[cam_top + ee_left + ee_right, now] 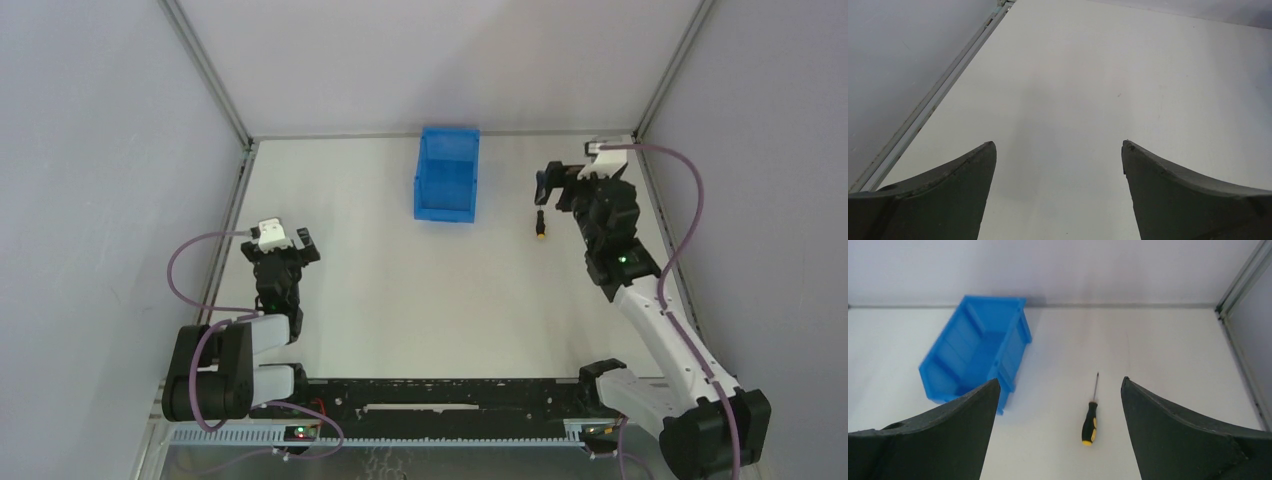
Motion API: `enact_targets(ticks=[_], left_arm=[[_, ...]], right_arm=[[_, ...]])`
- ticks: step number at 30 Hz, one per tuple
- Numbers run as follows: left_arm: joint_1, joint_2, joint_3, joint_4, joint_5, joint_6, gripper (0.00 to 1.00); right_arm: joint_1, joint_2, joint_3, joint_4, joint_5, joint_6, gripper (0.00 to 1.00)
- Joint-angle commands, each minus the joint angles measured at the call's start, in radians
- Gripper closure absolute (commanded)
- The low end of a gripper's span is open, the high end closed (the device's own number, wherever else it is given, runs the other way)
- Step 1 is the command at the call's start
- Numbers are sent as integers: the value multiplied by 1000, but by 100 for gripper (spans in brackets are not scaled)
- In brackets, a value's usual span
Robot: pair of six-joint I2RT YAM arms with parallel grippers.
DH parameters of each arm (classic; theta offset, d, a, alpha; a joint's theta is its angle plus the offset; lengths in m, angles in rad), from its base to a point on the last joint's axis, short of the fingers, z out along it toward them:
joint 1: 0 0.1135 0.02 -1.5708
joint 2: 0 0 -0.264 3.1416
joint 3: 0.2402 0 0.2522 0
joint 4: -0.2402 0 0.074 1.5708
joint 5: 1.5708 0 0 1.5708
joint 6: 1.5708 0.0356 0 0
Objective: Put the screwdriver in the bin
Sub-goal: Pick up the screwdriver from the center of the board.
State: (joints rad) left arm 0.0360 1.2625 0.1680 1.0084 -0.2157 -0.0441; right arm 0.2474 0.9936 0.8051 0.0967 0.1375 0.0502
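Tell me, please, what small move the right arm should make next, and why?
Probably lower the right gripper toward the handle of the screwdriver. Its jaws stand open and empty, and in the wrist view the screwdriver lies flat on the table between the two fingers, not yet grasped. The bin sits to its left, so a grasp has to come first.

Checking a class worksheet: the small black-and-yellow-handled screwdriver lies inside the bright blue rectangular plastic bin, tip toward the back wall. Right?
No. The small black-and-yellow-handled screwdriver lies on the white table beside the bright blue rectangular plastic bin, not inside it, tip toward the back wall. The right wrist view shows this.
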Motion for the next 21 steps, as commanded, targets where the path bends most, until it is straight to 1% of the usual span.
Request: enact_targets(ticks=[1, 5, 11, 21], left_arm=[[6, -6, 28, 34, -11, 20, 0], [5, -6, 29, 34, -12, 20, 0], [5, -6, 30, 34, -11, 20, 0], [5, -6, 30, 34, -12, 20, 0]], right_arm=[[1, 3, 178, -240, 25, 38, 0], [1, 17, 300, -341, 19, 49, 0], [-3, 27, 427, -423, 17, 56, 0], [-16, 121, 528, -544, 12, 37, 0]])
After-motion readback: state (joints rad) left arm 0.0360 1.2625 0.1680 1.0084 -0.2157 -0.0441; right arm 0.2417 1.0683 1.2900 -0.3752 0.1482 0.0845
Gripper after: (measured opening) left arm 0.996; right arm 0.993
